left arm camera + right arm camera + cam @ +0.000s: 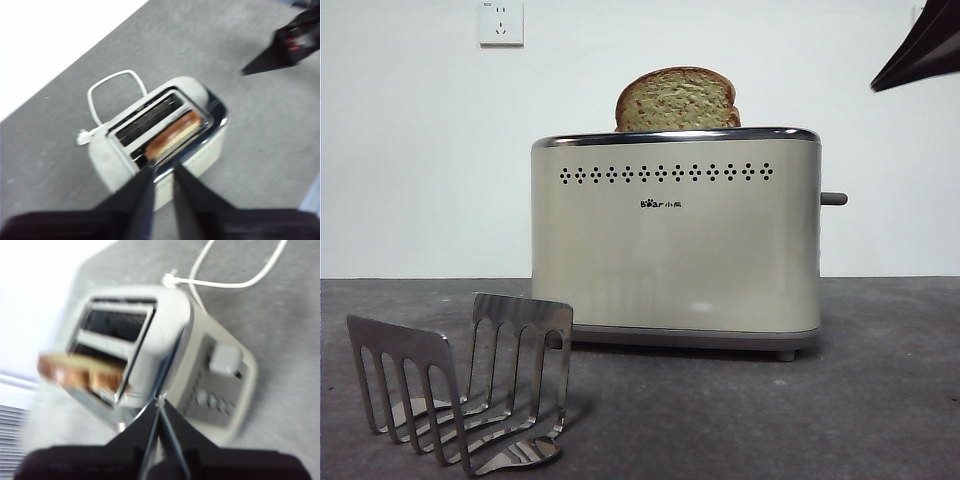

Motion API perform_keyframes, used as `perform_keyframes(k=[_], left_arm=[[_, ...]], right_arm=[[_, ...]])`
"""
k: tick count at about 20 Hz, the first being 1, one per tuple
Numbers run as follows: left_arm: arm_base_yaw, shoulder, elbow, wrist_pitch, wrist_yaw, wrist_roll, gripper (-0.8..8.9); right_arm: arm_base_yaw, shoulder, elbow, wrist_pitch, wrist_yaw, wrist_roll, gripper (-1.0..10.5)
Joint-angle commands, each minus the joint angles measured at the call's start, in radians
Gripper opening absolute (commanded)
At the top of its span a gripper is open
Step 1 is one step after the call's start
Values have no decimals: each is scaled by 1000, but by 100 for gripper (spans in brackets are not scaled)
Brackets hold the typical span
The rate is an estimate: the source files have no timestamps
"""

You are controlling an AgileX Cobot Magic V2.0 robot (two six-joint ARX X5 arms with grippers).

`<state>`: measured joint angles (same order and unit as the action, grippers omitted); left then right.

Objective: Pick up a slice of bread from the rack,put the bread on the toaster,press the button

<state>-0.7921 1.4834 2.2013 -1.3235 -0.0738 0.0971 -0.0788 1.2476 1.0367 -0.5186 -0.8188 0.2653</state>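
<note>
The slice of bread (677,99) stands upright in a slot of the toaster (676,240), its upper half above the chrome rim, while to its left the rack (460,395) sits bare on the table (880,400). Placing looks done, so pressing is the step in hand. The left pincer (163,169), jaws slightly spread and holding nothing, hangs over the bread; the right pincer (159,402), jaws seemingly pressed together in a blurred view, must come down onto the button (833,199).

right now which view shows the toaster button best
The right wrist view: the button faces the camera on the toaster's end panel, though blurred. The front view shows it sideways only; the left wrist view hides it.
</note>
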Motion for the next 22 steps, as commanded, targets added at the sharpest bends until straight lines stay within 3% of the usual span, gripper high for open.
perform_keyframes(k=[1,5,12,18,22], left_arm=[[2,-14,-1,3,78,-53,-8],[2,-48,-26,2,127,-96,-8],[2,-209,-298,2,125,-129,-8],[2,-327,-536,2,70,-193,-8],[2,-357,-602,2,70,-209,-8]], right_arm=[[-16,73,4,84,-85,93,-5],[-17,190,4,172,-118,116,-7],[-17,294,4,228,-135,119,-7],[-12,352,4,235,-135,127,-7],[-12,360,4,236,-122,127,-7]])
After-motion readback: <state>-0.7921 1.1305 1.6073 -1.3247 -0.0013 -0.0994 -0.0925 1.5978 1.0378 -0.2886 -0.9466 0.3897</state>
